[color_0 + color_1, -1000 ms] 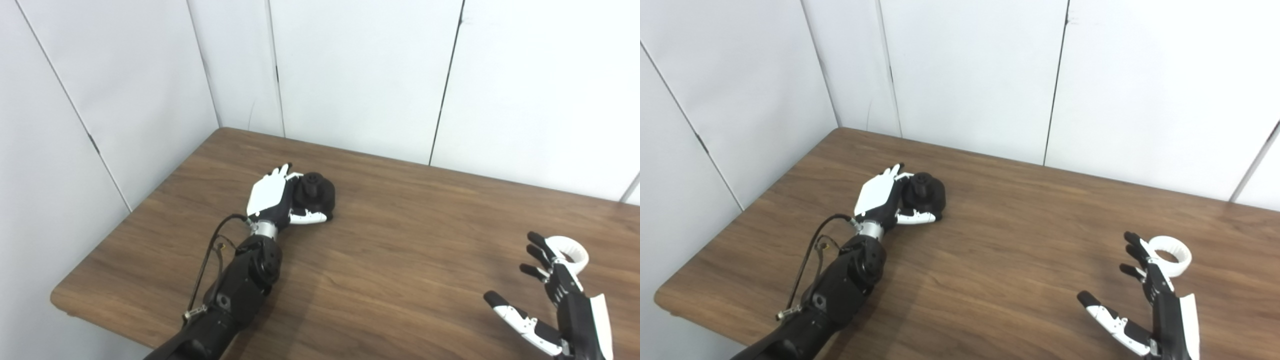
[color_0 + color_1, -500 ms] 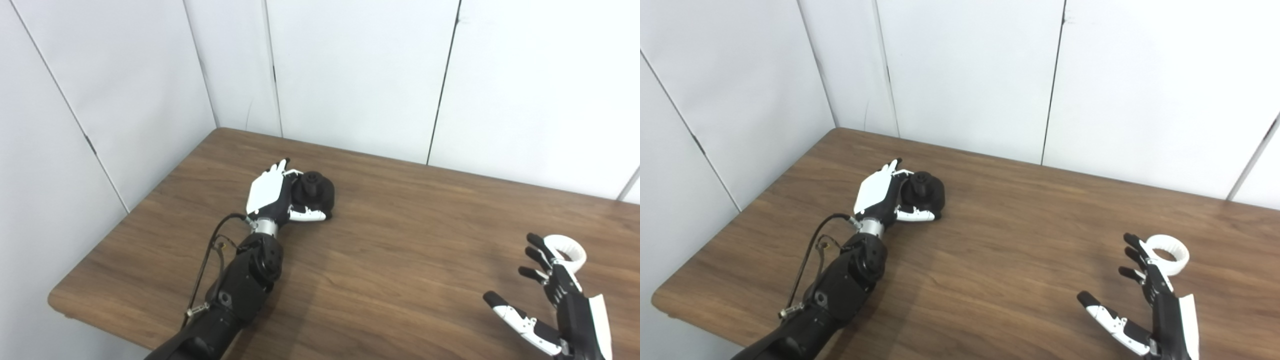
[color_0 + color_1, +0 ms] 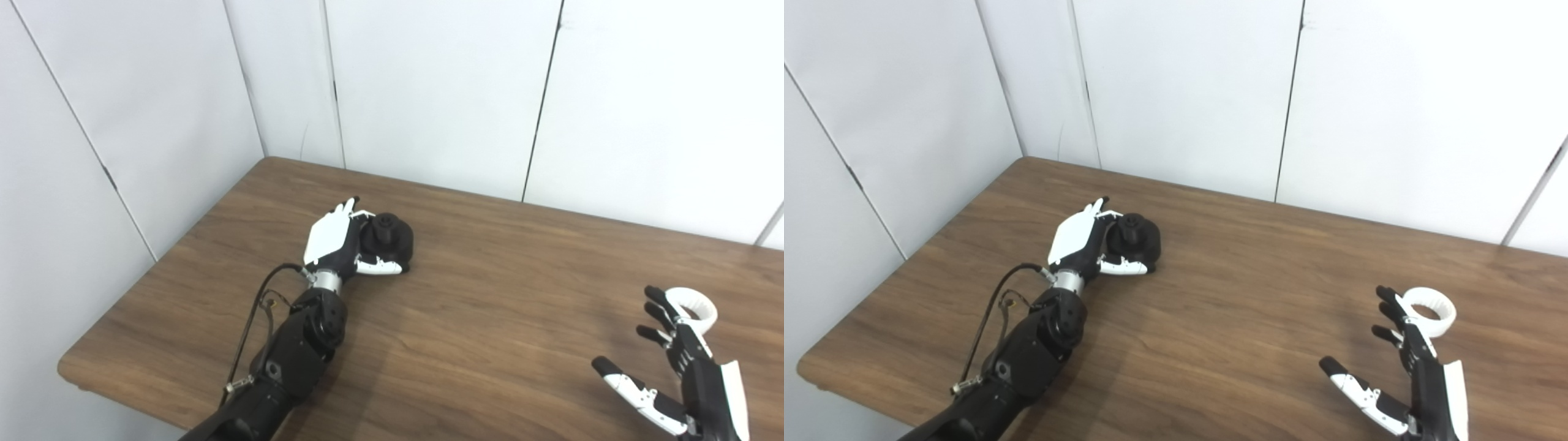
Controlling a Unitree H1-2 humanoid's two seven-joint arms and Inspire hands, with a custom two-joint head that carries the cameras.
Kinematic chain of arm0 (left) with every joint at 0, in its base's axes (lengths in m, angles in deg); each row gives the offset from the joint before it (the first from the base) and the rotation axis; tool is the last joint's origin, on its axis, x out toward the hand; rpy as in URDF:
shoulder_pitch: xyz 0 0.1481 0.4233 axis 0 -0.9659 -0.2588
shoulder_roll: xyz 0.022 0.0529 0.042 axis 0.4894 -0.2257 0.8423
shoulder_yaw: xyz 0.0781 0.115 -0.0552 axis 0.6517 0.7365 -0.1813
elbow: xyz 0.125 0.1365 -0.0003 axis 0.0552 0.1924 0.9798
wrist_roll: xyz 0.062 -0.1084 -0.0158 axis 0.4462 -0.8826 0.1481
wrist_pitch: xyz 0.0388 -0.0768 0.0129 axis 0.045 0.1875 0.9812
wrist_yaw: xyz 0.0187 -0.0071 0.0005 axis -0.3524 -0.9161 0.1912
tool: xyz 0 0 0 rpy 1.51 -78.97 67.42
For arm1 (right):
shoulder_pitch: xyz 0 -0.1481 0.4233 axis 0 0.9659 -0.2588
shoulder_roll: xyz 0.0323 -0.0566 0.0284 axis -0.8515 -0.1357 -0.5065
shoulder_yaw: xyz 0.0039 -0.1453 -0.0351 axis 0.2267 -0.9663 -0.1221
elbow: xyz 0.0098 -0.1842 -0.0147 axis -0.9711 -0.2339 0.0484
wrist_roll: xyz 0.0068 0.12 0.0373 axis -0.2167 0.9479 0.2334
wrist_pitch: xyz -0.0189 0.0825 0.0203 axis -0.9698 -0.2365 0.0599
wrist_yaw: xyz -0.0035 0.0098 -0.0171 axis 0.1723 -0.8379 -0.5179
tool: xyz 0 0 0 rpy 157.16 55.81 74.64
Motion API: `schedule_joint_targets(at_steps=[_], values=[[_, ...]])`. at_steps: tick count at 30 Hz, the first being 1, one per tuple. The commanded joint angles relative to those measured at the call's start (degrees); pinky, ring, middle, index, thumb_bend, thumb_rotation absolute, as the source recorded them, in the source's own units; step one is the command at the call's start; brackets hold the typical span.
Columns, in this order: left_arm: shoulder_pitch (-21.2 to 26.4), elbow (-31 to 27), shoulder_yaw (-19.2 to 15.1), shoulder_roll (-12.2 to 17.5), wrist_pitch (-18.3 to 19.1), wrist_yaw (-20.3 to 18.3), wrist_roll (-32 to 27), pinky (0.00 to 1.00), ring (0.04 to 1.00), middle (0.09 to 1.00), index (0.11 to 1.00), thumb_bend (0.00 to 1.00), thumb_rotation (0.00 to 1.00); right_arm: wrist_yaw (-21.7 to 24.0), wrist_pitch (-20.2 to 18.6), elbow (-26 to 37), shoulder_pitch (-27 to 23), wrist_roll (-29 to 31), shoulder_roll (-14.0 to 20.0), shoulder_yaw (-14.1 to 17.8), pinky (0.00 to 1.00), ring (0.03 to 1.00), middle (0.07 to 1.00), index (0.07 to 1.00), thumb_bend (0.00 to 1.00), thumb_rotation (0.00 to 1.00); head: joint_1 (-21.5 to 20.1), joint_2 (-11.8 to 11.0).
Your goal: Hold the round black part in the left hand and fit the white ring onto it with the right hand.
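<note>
The round black part (image 3: 393,237) rests on the brown table (image 3: 490,318) left of centre. My left hand (image 3: 334,240) lies against its left side, fingers straight and apart and the white thumb (image 3: 380,267) along its front edge; it holds the part between thumb and fingers. The white ring (image 3: 1428,304) lies flat on the table at the right. My right hand (image 3: 677,367) is open with fingers spread, palm to the left, and its fingers pass in front of the ring's left rim.
White wall panels (image 3: 429,92) stand close behind and to the left of the table. The table's left front corner (image 3: 67,367) and front edge are near my left forearm (image 3: 294,349). Bare wood lies between the two hands.
The view has shifted slightly. My left hand and the black part have edged a little to the right together. The right hand and the ring have hardly moved.
</note>
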Motion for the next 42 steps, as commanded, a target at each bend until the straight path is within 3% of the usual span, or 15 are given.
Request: schedule_joint_targets(at_steps=[1,13,20,32,42], values=[[-1.02,-2.12,2.28,-0.49,-0.36,-1.78,1.44,1.0,1.0,1.0,0.629,0.96,0.37,0.05,-0.37,-2.36,3.81,0.36,0.76,0.67,0.76,0.875,0.909,0.856,0.73,0.26,0.1,0.15],[-6.46,-12.66,6.0,-2.17,-0.26,-3.92,2.25,1.0,1.0,1.0,0.631,0.98,0.35,0.08,-0.27,-2.45,3.65,0.55,0.74,0.74,0.76,0.877,0.911,0.858,0.72,0.26,-0.57,0.5],[-9.51,-14.7,6.64,-3.07,-3.74,-4.59,1.56,1.0,1.0,1.0,0.628,0.98,0.33,-0.18,-0.3,-2.19,3.74,0.1,0.31,0.44,0.74,0.871,0.907,0.855,0.72,0.24,-2.9,1.21],[-13.59,-24.55,8.28,-2.3,-4.84,-12.49,1.24,1.0,1.0,1.0,0.634,0.99,0.32,-0.76,-2.7,-0.26,4.12,-1.5,-1.18,-0.45,0.77,0.879,0.911,0.856,0.73,0.26,-8.5,3.13],[-15.72,-28.9,11.99,-1.85,-7.17,-18.45,2.33,0.99,1.0,1.0,0.63,1.0,0.35,-1.27,-3.72,0.49,4.15,-3.14,-2.7,-1.26,0.76,0.873,0.913,0.866,0.73,0.29,-12.46,4.57]])
